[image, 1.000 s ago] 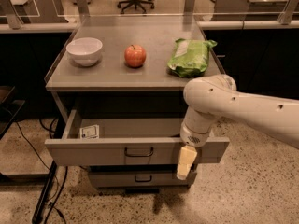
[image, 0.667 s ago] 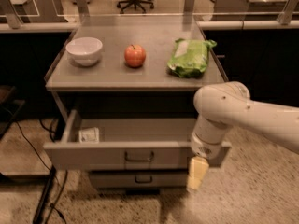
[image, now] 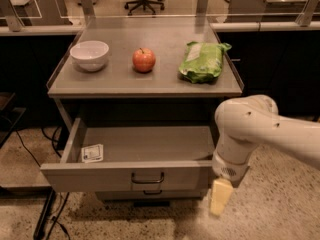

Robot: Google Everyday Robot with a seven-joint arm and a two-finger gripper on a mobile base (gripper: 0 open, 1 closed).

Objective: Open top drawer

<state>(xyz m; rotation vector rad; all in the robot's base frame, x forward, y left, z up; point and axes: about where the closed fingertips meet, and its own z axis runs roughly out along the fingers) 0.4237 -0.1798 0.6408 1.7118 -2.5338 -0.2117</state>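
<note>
Top drawer (image: 100,176) stands pulled out under bench (image: 165,81) top, w/ paper slip (image: 92,153) inside. Hand (image: 220,198) hangs near drawer front's end, apart from handle (image: 147,178); grip state: cannot tell.

Single elevated view from the near side, looking down and forward at close range onto the bench (image: 165,81) and top drawer (image: 95,176); the end effector (image: 220,198) hangs near right, beside the drawer front.

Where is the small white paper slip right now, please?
In the camera view the slip lies at the front left of the open grey metal top drawer; the tool hangs by the drawer's right end.
</note>
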